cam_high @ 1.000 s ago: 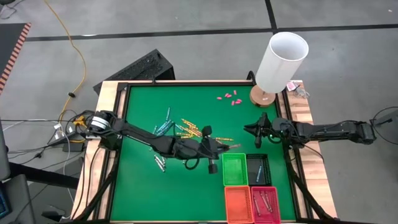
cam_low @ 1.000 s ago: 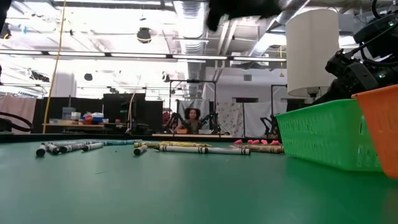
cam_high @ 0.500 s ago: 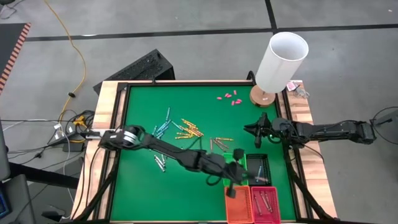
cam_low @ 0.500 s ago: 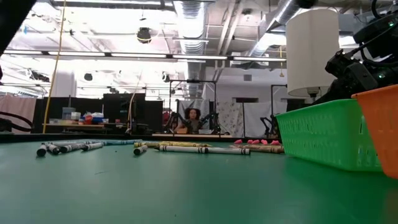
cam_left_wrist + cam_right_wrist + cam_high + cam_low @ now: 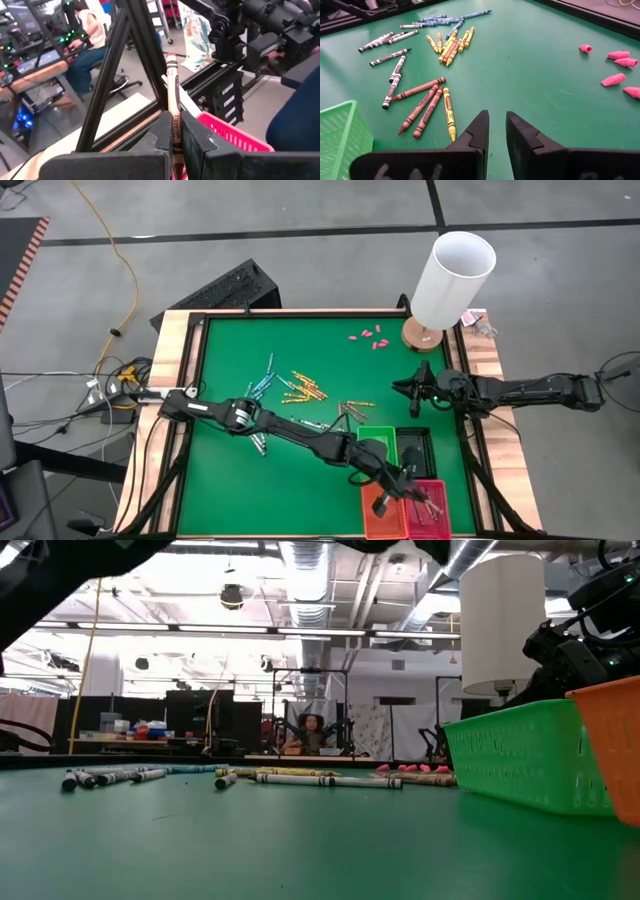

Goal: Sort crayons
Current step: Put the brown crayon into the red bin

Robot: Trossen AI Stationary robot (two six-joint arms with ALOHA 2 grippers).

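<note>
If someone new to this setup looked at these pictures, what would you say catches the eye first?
Probably the left tool, stretched across the green table to the pink basket at the near right corner, shut on a brownish-red crayon. Next, the loose crayons scattered mid-table in blue, yellow, grey-white and red. The right tool waits open by the tall white cylinder at the far right edge.

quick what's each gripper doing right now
Left gripper: shut on a brownish-red crayon, over the pink basket.
Right gripper: open, empty, above the green mat.
</note>
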